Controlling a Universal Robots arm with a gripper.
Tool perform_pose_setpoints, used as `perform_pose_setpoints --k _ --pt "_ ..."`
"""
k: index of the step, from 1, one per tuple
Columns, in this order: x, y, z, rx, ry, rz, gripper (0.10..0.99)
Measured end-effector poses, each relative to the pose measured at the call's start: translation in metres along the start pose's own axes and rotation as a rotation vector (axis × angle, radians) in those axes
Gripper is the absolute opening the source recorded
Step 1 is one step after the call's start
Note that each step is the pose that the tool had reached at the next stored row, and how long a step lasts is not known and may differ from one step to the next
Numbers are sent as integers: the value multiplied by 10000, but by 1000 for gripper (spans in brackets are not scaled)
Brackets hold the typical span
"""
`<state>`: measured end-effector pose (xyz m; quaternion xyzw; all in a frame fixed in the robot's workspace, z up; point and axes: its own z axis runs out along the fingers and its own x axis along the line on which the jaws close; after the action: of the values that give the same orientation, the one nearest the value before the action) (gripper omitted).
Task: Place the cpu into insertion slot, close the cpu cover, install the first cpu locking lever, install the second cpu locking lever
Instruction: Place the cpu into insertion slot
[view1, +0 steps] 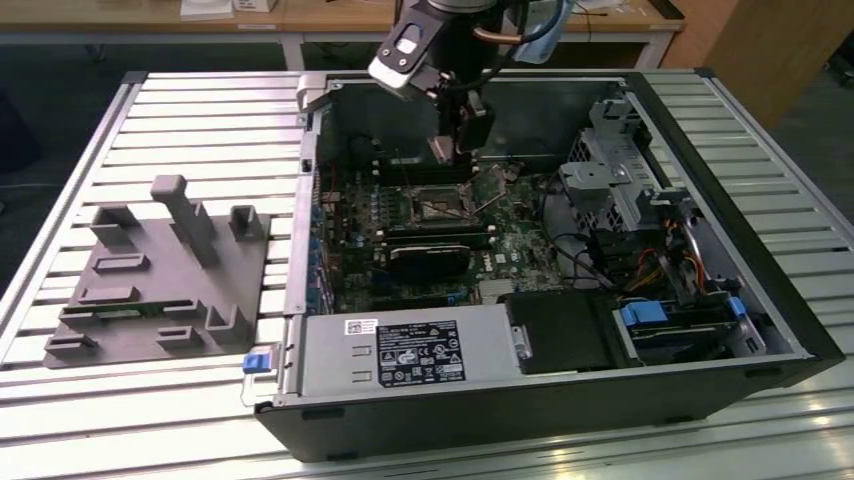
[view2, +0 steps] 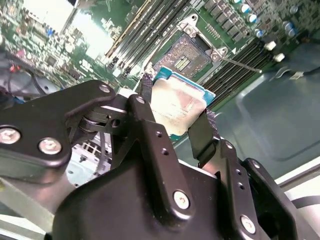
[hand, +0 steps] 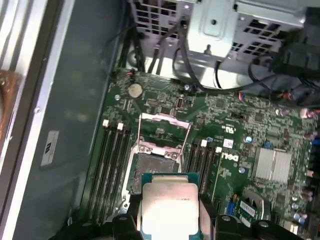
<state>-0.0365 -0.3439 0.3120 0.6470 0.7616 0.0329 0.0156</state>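
Grips one cpu (hand: 170, 210) in the one hand (view2: 176, 102), two fingers (view2: 146, 90) clenched on opposite edges — holds it above the single insertion slot (hand: 152, 171), apart from it. One cpu cover (hand: 166, 118) standing open at the slot's edge.

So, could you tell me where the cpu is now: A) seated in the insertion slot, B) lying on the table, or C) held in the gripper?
C: in the second wrist view the gripper clamps the cpu by its edges, apart from the bare insertion slot.
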Motion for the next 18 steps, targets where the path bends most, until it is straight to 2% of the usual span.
perform_pose_setpoints --k 8,18 --pt "-1 -4 42 -23 -85 1224 541" --pt "-1 -22 187 -23 -88 1249 541"
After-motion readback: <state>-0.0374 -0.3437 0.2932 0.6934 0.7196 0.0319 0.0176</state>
